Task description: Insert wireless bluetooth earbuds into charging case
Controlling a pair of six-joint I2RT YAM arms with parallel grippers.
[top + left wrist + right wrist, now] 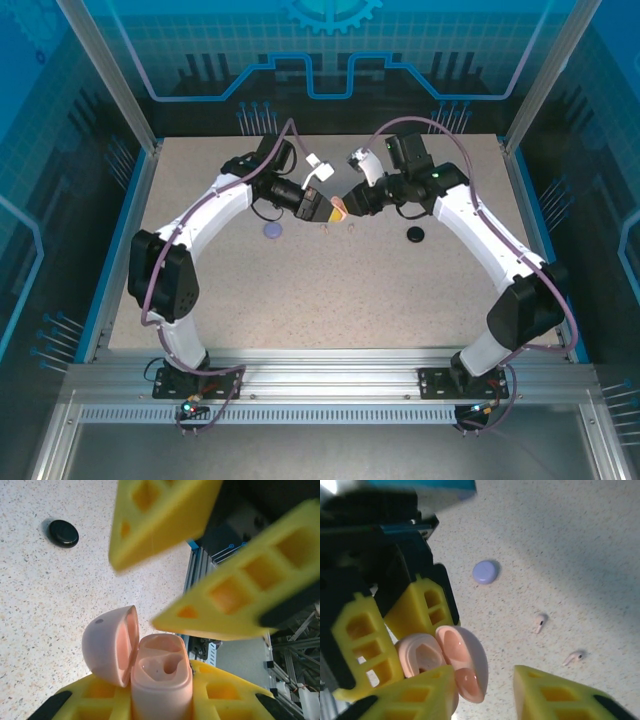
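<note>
- Right claw [482, 676]: fingers parted, nothing between them. It hangs close beside the open lid [465, 662]; contact can't be told.
- Left claw [161, 700]: clamped on the pink case [160, 677], which is held off the tabletop [300, 290] with its mouth facing the right claw. Both sockets look empty.
- Pink earbuds [540, 622] lie loose on the tabletop, below the two claws and slightly to the near side, near each other but not touching.
- Judgement: the right claw is free and the closer one. Its reach is down and a little near.
- The stems point different ways, so each likely needs its own wrist turn.
- Purple case [272, 231] lies to the left and black case [415, 234] to the right, both well apart from the earbuds.
</note>
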